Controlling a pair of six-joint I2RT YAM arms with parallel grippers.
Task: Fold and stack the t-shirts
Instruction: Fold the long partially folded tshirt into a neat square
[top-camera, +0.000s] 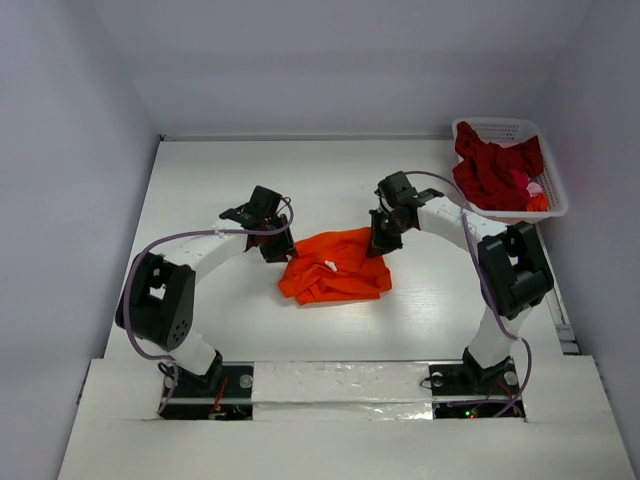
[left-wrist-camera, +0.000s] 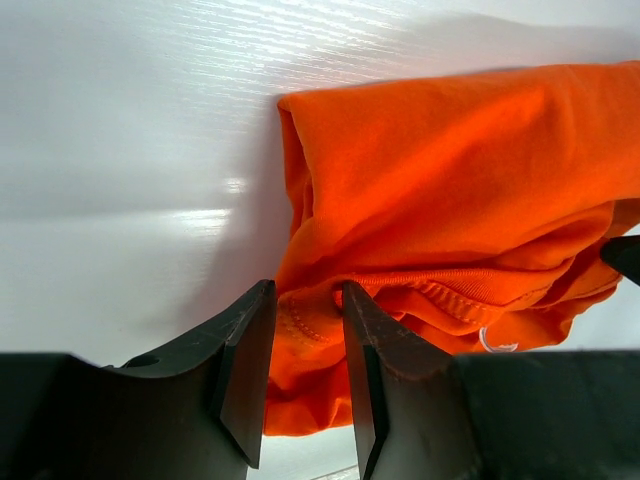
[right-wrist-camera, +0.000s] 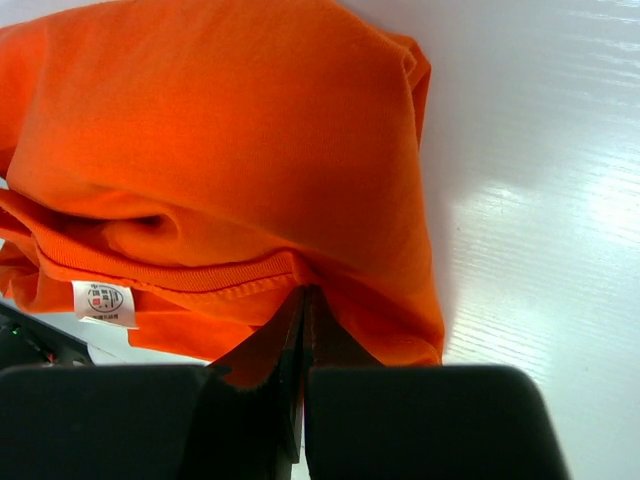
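Your two arms reach in from the near edge, elbows bowed outward and wrists tipped down toward the middle. Your left gripper (top-camera: 277, 247) is closing on a thick fold of the orange t-shirt (top-camera: 335, 268), with its fingers narrowly apart. Your right gripper (top-camera: 382, 243) is pinched tight on the shirt's edge.

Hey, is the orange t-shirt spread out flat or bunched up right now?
Bunched up. The orange t-shirt lies in a rumpled heap, layers doubled over, neck label showing.
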